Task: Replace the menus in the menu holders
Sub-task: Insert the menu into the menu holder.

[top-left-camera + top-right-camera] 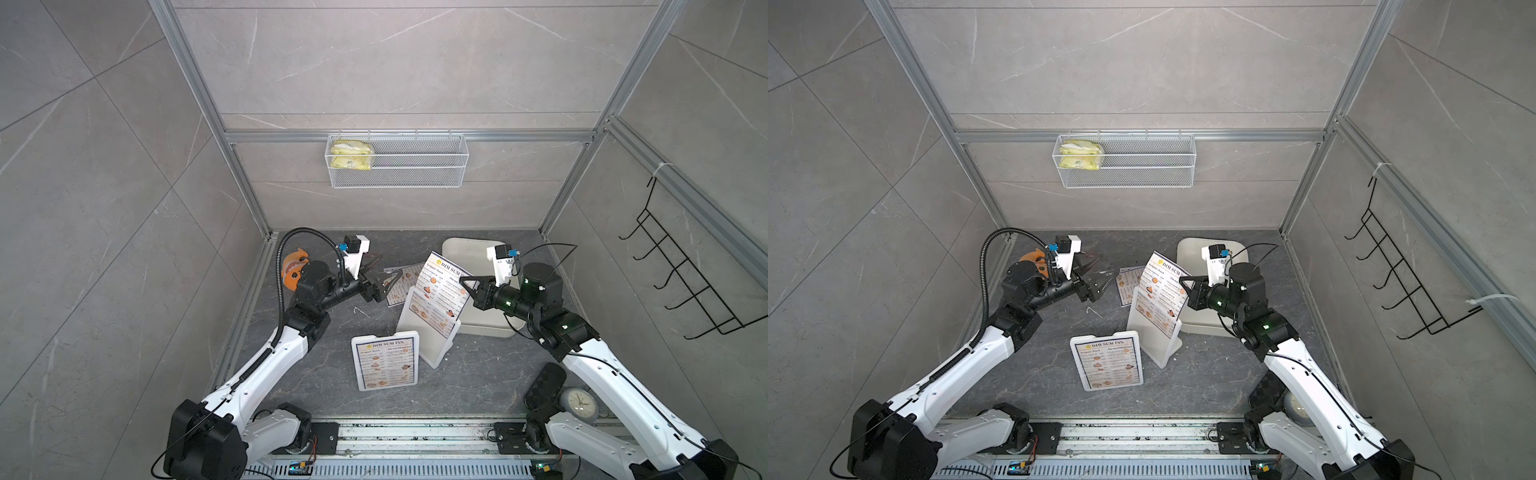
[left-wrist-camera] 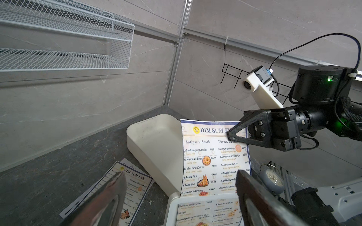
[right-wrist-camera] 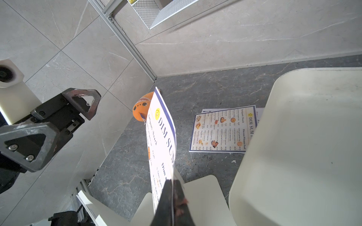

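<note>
A "DIM SUM INN" menu (image 1: 444, 282) (image 2: 205, 156) (image 3: 162, 133) stands half inside an upright white menu holder (image 1: 405, 320) (image 2: 172, 205) at mid-table. My right gripper (image 1: 463, 284) (image 3: 172, 182) is shut on that menu's right edge near its top. My left gripper (image 1: 388, 284) (image 2: 181, 173) hovers open to the left of it, holding nothing. A second menu holder (image 1: 384, 337) leans nearer the front with a menu (image 1: 386, 365) inside. Loose menus (image 1: 401, 286) (image 2: 129, 187) (image 3: 223, 131) lie flat under the left gripper.
A cream tray (image 1: 465, 247) (image 2: 156, 140) sits behind and right of the upright holder, under the right arm. An orange toy (image 1: 293, 266) lies at the back left. A small clock (image 1: 579, 405) is at the front right. A wire basket (image 1: 397, 160) hangs on the back wall.
</note>
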You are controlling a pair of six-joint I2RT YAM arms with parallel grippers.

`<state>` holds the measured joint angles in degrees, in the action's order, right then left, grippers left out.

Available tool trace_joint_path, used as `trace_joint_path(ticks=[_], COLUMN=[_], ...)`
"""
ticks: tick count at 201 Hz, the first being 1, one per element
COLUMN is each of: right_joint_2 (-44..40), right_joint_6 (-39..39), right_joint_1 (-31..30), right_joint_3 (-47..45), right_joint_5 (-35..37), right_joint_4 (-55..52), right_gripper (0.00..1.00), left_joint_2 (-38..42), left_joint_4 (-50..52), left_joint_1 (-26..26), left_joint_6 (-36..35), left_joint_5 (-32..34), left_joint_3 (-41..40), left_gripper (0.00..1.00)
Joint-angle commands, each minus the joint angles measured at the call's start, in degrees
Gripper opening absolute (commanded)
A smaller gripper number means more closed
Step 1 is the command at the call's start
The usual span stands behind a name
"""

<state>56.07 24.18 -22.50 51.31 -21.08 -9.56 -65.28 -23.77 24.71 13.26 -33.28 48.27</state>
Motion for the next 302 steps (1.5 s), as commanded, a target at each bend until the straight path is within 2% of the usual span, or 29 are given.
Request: trace_joint_path(ticks=[1,60,117,177,247,265,285,302], right_joint_2=[-2.40,-4.82,-3.49,-4.62,-7.91,-8.92,-9.27,-9.49], right_joint_6=[-1.72,-1.43,-2.26,-6.46,-7.03,-7.43,-7.89,-8.86], right_joint_1=[-0.45,-1.06,-1.94,-4.88,-8.82,-9.54,-10.12,-10.19], right_joint_3=[-1.43,-7.97,-8.01,-10.63,-16.54,-17.04,-16.06,-13.95], right_joint_5=[0.82,1.21,2.33,6.37,8.56,6.97,6.23,6.83], right_joint_4=[3.02,8.07,9.64,10.04,13.68,13.18,11.35,9.11], right_gripper=[0.00,0.01,0.09,0.07,0.08,0.17,0.39,0.46], left_joint_2=[0.90,1.26,1.53,3.38,4.54,4.72,4.89,5.11], left_joint_4=[-1.65,-2.22,-2.11,-2.15,-1.89,-1.74,-1.85,-1.89], left_joint_1=[-0.27,-0.32,-0.23,-0.28,-0.26,-0.28,-0.29,-0.29], left_joint_6=[0.19,0.45,0.19,-0.24,-0.20,-0.31,-0.03,0.31], left_joint_5=[0.05,0.71,1.10,3.01,3.46,3.48,3.48,3.48], left_joint_3=[0.60,-0.02,-0.24,-2.03,-2.82,-2.92,-3.09,-3.21], left_gripper=[0.90,0.90,0.90,0.90,0.90,0.90,0.90,0.90])
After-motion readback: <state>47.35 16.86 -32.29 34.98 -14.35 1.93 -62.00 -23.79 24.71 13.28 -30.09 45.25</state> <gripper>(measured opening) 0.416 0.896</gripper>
